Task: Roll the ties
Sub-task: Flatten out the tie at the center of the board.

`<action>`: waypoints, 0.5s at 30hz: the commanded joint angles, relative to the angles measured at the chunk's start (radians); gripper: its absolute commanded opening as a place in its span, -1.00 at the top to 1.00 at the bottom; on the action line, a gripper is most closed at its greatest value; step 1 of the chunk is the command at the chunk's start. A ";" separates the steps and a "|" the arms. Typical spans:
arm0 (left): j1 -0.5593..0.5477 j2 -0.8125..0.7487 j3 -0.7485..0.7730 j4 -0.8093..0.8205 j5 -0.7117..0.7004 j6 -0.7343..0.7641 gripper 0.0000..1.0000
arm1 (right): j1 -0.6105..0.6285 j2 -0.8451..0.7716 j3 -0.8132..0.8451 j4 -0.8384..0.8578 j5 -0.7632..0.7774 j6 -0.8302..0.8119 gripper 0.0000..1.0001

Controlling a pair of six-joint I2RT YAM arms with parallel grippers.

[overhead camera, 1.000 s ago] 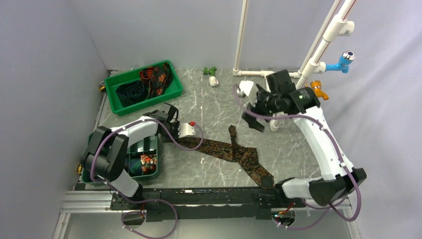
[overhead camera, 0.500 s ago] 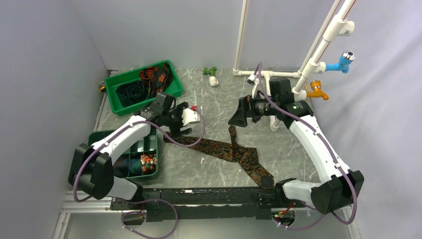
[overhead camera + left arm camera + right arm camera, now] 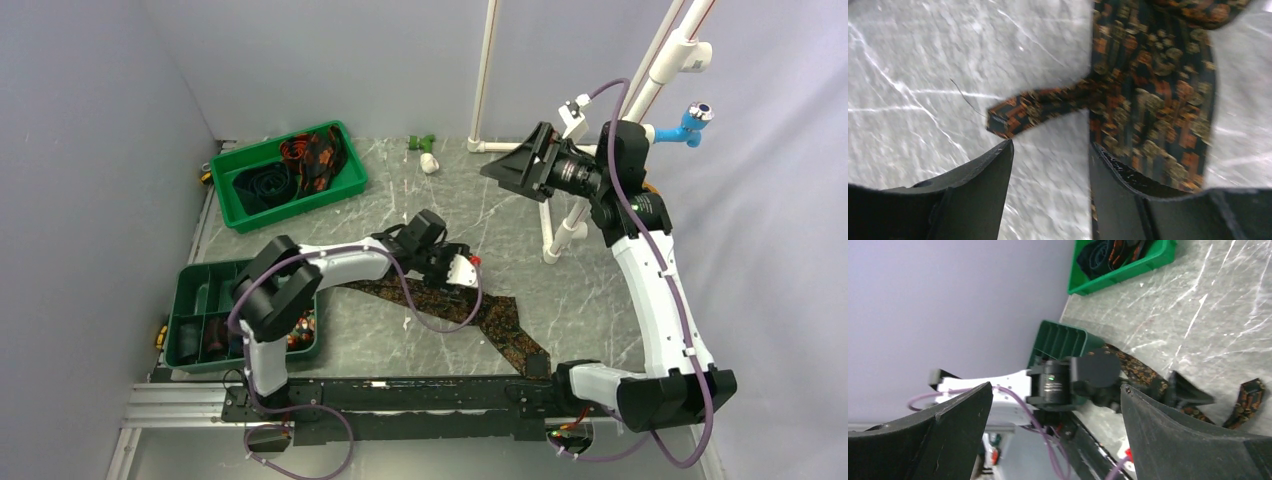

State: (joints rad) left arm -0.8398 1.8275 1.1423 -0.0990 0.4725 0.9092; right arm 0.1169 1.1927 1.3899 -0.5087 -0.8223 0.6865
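Note:
A dark brown tie (image 3: 500, 325) with orange speckles lies flat across the middle of the marble table. In the left wrist view its narrow end (image 3: 1003, 116) points left and its wide part (image 3: 1158, 100) runs down the right side. My left gripper (image 3: 455, 268) hovers low over the tie's middle, open, with only bare marble between its fingers (image 3: 1050, 147); the right finger (image 3: 1118, 180) lies along the cloth's edge. My right gripper (image 3: 515, 165) is raised high at the back, open and empty (image 3: 1057, 387). Rolled ties (image 3: 265, 182) sit in the far green tray (image 3: 350, 185).
A green compartment tray (image 3: 200, 300) stands at the front left beside the left arm's base. White pipes (image 3: 485, 80) and a white pipe stand (image 3: 560, 235) rise at the back right. A small green and white fitting (image 3: 425, 150) lies near the back wall.
My left arm has swung right from the tie's left end to over its middle, and its jaws have opened. The right arm has lifted up and back, away from the table.

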 commanded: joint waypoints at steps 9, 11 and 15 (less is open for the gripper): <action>-0.009 0.241 0.250 -0.033 -0.065 0.167 -0.24 | -0.065 0.088 0.048 0.162 -0.063 0.509 -0.99; -0.021 0.260 0.270 -0.058 -0.087 0.184 -0.21 | -0.066 0.087 0.051 0.181 -0.057 0.517 -0.99; -0.027 0.320 0.377 -0.273 -0.057 0.239 -0.22 | -0.066 0.083 0.050 0.194 -0.061 0.523 -0.99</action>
State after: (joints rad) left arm -0.8513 2.0922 1.4193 -0.1558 0.4004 1.0767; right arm 0.0547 1.2934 1.4048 -0.3893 -0.8520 1.1416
